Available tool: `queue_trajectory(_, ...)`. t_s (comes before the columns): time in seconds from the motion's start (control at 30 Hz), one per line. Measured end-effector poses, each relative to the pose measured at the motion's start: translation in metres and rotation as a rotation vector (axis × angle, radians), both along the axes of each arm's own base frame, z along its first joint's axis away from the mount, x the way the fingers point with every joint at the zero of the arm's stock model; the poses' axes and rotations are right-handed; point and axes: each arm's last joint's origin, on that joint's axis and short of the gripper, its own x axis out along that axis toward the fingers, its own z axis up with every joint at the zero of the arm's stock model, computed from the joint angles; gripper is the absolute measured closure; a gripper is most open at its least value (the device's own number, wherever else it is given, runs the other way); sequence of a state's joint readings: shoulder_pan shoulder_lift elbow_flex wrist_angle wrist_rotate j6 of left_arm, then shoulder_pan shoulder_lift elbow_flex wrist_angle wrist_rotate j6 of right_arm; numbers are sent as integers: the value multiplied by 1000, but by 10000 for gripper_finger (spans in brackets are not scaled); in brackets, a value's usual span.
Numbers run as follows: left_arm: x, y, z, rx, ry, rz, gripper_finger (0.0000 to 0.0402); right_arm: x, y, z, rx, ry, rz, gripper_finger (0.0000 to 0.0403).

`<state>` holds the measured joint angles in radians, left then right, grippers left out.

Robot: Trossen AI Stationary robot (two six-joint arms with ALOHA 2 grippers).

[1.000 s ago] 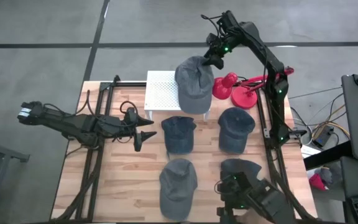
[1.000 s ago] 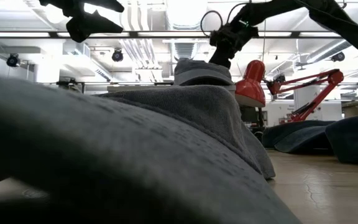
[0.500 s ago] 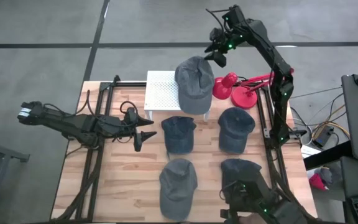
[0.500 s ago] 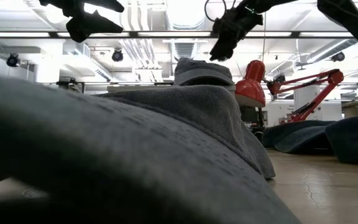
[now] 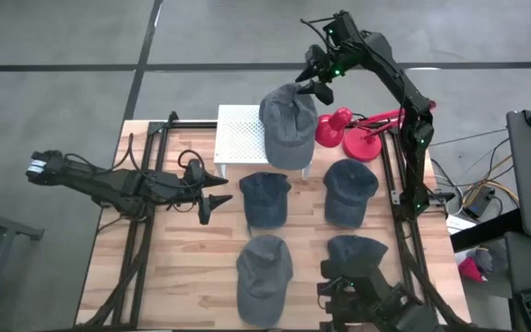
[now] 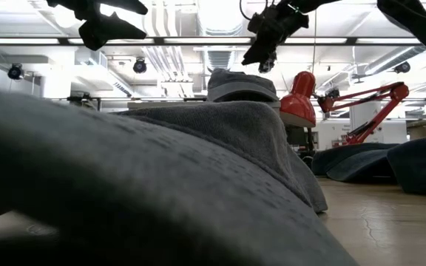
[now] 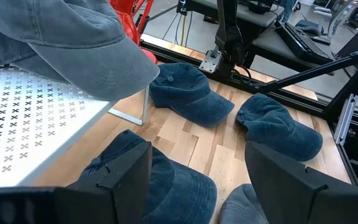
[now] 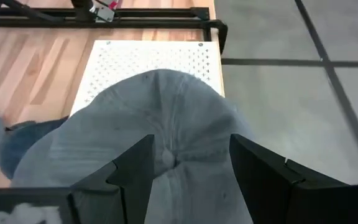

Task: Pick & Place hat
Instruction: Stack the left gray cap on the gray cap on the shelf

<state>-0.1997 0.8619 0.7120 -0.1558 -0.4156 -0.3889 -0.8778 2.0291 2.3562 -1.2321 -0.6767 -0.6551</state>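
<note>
The grey fabric cap [image 5: 289, 124] sits on the white perforated metal stand [image 5: 240, 136] at the table's far edge — the right gripper [image 5: 315, 77] hovers just above its crown, fingers spread and empty. The left gripper [image 5: 212, 197] waits mid-table with fingers apart.
</note>
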Motion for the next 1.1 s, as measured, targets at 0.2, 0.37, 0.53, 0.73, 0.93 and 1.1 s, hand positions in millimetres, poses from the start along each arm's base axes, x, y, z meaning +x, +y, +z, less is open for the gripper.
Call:
queue_trajectory(0.2,0,0,0,0,1,-1,140,11,-11,-3,-89,-39,-16,223)
queue_trajectory(0.37,0,0,0,0,1,0,140,20,-18,-16,-76,-32,-14,240)
queue_trajectory(0.53,0,0,0,0,1,-1,140,27,-25,-31,-36,-7,-20,254)
queue_trajectory(0.73,0,0,0,1,1,0,140,33,-34,-48,-18,32,-38,266)
queue_trajectory(0.93,0,0,0,-2,1,1,140,37,-40,-61,14,64,-63,271)
queue_trajectory(1.1,0,0,0,-3,0,1,140,39,-42,-69,42,84,-70,264)
